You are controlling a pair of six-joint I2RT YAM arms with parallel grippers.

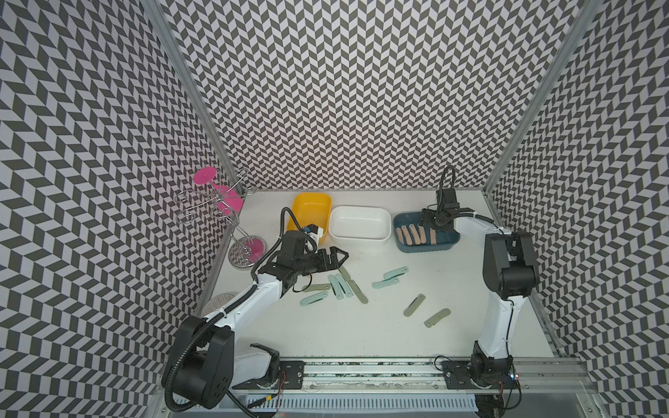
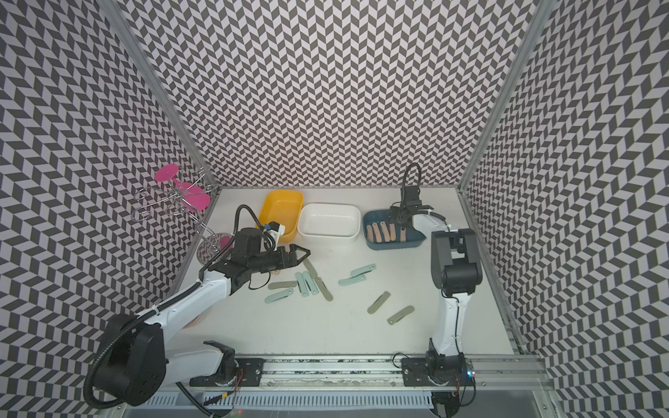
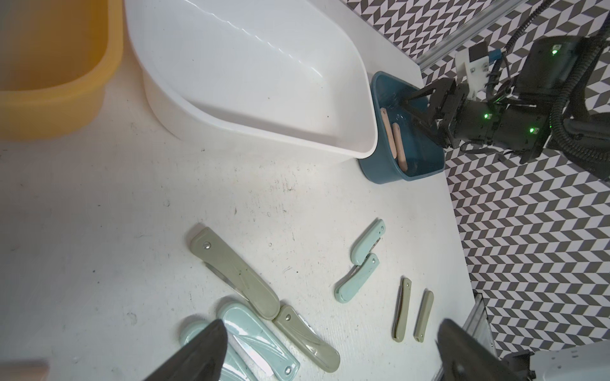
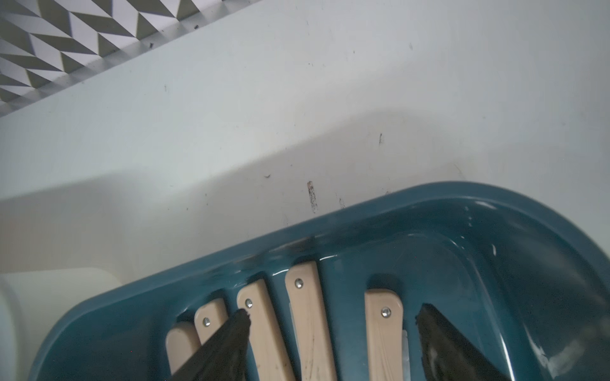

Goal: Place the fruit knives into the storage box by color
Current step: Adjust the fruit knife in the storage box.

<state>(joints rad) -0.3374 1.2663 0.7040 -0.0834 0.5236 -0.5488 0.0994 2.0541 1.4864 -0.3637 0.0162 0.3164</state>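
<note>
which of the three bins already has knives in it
The dark blue bin, holding the peach knives; the yellow bin and white bin hold none.

No text, label or number is legible anywhere.

- Your white table (image 1: 362, 333) carries a back row: yellow box (image 1: 307, 211), white box (image 1: 360, 220), blue box (image 1: 427, 248).
- Mint knives (image 1: 396, 272) and grey-green knives (image 1: 437, 317) lie loose in front.
</note>
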